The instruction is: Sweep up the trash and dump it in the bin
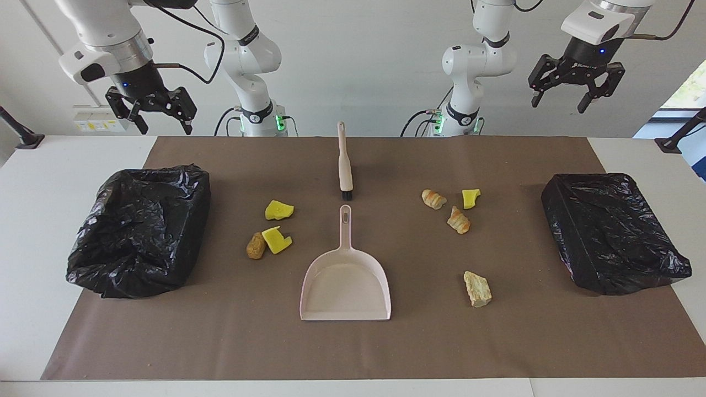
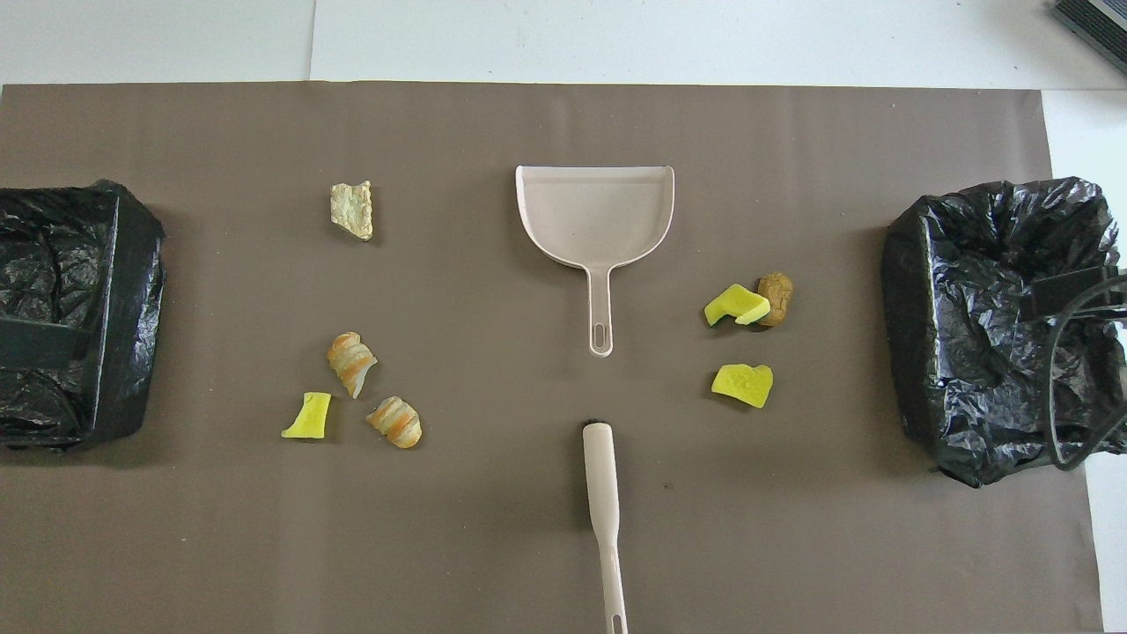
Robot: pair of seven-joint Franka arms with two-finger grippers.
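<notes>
The white bench (image 1: 33, 231) carries a brown paper sheet (image 1: 353, 342) that covers most of its top. Two bins lined with black bags stand on the sheet: one bin (image 1: 140, 229) at the right arm's end, the other bin (image 1: 612, 231) at the left arm's end.

Both arms wait raised. The right pincer (image 1: 161, 122) hangs above the right-end bin, fingers spread, holding nothing. The left pincer (image 1: 558, 102) hangs high near the left-end bin, fingers spread, holding nothing. Small lettering on each pincer body is too small to read.

A pale pink dustpan (image 1: 346, 284) lies flat at the sheet's middle, its handle pointing toward the robots. A matching brush (image 1: 344, 162) lies nearer the robots, in line with that handle, bristle end just short of it, not touching.

The trash lies in two groups, none of it in a bin. Toward the right arm's end: a yellow chunk (image 1: 279, 210), a second yellow chunk (image 1: 276, 239) touching a brown lump (image 1: 255, 246). Toward the left arm's end: a striped pastry piece (image 1: 434, 199), another pastry piece (image 1: 459, 220), a small yellow chunk (image 1: 470, 198), and, farther from the robots, a pale bread lump (image 1: 477, 289).
</notes>
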